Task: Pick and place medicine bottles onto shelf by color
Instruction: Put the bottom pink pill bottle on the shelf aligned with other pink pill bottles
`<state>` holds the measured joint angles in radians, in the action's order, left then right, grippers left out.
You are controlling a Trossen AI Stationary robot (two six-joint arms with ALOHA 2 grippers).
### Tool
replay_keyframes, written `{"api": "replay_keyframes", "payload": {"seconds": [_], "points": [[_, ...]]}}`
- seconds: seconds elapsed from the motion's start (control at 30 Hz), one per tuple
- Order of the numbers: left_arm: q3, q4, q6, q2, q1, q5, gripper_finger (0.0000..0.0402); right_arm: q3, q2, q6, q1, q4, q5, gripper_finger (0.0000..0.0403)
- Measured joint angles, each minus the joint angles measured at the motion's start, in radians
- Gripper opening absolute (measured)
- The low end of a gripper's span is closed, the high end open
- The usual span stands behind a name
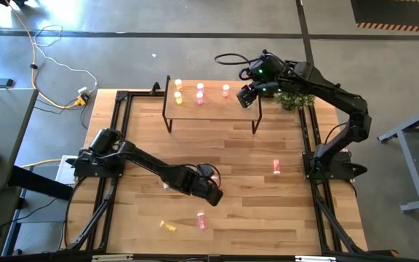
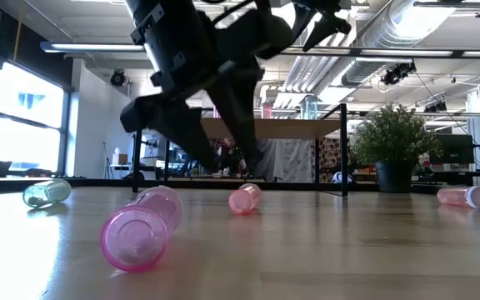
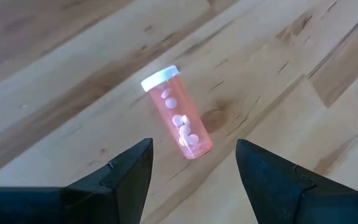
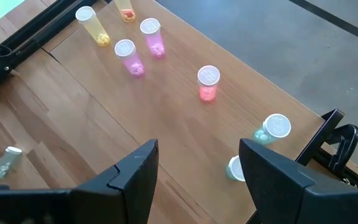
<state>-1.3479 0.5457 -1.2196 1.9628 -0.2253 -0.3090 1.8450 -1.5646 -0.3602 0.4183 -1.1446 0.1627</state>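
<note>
Left end effector (image 3: pixel 194 165), fingers apart and empty, hovers over a red-orange bottle (image 3: pixel 178 121) lying on the tabletop (image 3: pixel 278 74) at centre frame. Right end effector (image 4: pixel 197 165), also apart and empty, hangs above the shelf (image 4: pixel 166 112). No writing is legible.

We see a red-orange medicine bottle (image 3: pixel 178 113) with a white cap lying on the wood-plank tabletop (image 3: pixel 55 93) at frame centre, between our spread left gripper (image 3: pixel 194 168) fingers.

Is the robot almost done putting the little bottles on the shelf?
About halfway. Several bottles stand on the shelf. The left end effector is open over a red-orange bottle, not gripping yet. A yellow bottle and pink bottle lie on the table, with others.
</note>
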Motion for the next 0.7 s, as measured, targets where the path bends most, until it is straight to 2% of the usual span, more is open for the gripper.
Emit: {"api": "replay_keyframes", "payload": {"seconds": [0.5, 0.7], "points": [[-0.002, -0.048, 0.022, 0.106, 0.009, 0.009, 0.0219, -0.001, 0.000, -0.009, 0.000, -0.003, 0.000, 0.0216], [-0.001, -0.045, 0.054, 0.108, 0.009, -0.018, 0.0201, -0.002, 0.000, -0.007, 0.000, -0.005, 0.000, 0.0216]]}}
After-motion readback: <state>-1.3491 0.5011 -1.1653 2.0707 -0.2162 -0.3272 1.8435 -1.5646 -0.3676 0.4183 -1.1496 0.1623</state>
